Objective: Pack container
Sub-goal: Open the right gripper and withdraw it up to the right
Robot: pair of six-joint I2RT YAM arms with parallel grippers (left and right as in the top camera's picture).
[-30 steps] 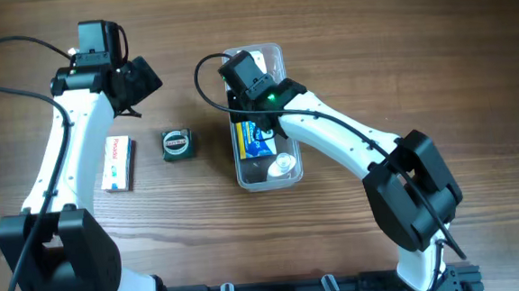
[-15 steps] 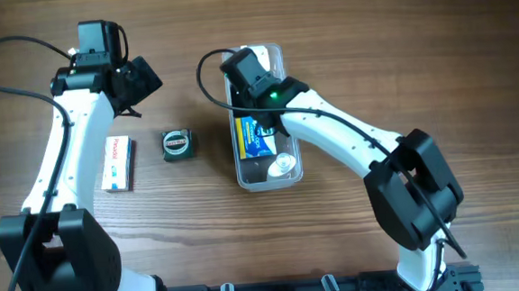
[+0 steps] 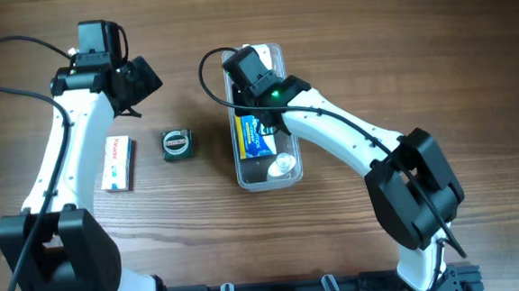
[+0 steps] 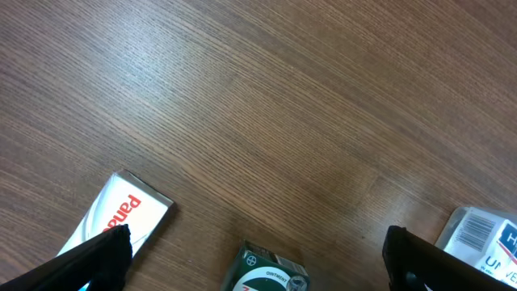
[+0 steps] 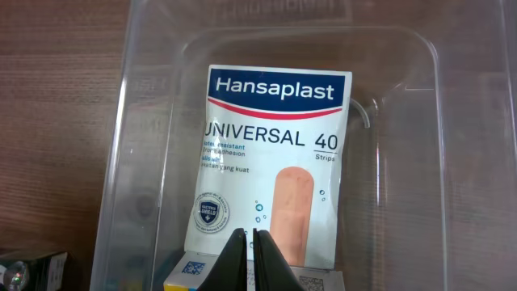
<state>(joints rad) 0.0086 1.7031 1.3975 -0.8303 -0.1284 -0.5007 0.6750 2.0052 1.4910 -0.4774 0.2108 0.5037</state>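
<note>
Sitting left of the container [image 3: 274, 51]: white box [image 3: 117, 162] and green box [image 3: 178, 143], perhaps cardboard

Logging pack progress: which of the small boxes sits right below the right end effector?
The white Hansaplast plaster box, lying flat inside the clear tub. The red-lettered white box and green box lie outside on the table.

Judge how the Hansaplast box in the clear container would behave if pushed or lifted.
Probably light: the Hansaplast box looks like thin card, printed as holding strips. Lying flat on the smooth plastic floor of the container, it would likely slide rather than tip. A hard pinch might dent its broad face.
</note>
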